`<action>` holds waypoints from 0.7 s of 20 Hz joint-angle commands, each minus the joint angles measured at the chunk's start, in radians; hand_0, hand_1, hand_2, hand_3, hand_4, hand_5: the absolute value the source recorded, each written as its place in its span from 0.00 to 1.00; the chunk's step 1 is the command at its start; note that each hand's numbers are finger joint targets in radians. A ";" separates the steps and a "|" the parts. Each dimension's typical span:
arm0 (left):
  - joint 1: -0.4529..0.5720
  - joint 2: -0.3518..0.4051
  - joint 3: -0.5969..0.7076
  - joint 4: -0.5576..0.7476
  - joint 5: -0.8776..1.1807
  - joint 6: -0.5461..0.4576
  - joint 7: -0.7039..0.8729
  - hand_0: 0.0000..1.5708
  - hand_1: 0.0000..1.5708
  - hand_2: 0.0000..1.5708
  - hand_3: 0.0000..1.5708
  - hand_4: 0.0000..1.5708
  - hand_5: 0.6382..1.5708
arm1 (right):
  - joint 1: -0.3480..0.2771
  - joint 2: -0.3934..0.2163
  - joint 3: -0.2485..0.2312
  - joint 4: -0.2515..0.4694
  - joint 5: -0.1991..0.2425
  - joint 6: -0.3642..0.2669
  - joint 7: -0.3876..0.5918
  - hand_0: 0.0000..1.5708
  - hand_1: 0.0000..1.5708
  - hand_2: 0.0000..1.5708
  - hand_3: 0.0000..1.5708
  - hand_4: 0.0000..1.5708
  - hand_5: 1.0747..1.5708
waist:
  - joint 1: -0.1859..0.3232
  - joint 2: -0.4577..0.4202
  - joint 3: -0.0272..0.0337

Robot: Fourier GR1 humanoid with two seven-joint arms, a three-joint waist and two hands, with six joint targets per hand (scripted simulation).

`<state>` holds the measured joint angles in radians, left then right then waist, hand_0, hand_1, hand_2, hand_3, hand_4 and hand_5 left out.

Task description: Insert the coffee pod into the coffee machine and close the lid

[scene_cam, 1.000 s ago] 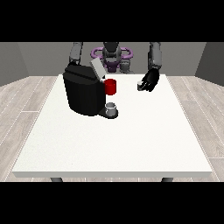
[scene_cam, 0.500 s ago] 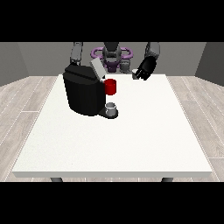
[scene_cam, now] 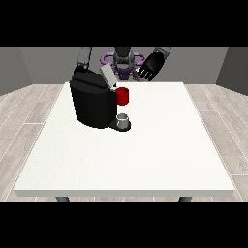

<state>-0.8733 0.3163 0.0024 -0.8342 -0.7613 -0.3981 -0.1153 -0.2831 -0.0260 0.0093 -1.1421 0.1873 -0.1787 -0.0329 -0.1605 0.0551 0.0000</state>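
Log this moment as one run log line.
hand at view's right: raised, closed around the coffee pod | coffee machine: lid up | other hand: hidden

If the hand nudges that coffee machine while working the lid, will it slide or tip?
Probably neither. The coffee machine is a broad, squat black block resting flat on the table, so it looks heavy and stable. Its raised lid is thin and would likely swing first.

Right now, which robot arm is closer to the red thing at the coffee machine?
Its left one, at the view's right. That hand hangs above and behind the red thing at the machine, apart from it. The other arm reaches behind the coffee machine; its hand is hidden.
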 commanded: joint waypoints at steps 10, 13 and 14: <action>-0.241 0.042 0.106 0.037 0.052 -0.052 0.082 0.75 0.75 0.80 0.81 0.31 1.00 | -0.103 -0.047 -0.052 -0.065 -0.040 0.033 -0.018 0.00 0.00 0.00 0.00 0.00 1.00 | -0.079 0.108 0.0004; -0.261 0.161 0.142 0.106 0.032 -0.044 0.039 0.78 0.78 0.81 0.80 0.31 1.00 | -0.113 -0.020 0.016 -0.175 -0.002 0.024 0.033 0.00 0.00 0.00 0.00 0.00 1.00 | -0.152 0.156 -0.0003; -0.254 0.115 0.128 0.084 0.037 -0.044 0.049 0.79 0.79 0.83 0.80 0.31 1.00 | -0.091 -0.032 -0.019 -0.125 -0.014 0.017 -0.009 0.00 0.00 0.00 0.00 0.00 1.00 | -0.113 0.151 0.0001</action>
<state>-1.1095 0.4115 0.1240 -0.7625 -0.7184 -0.4521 -0.0467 -0.3622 -0.0497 0.0054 -1.2539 0.1721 -0.1500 -0.0276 -0.2733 0.1660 0.0000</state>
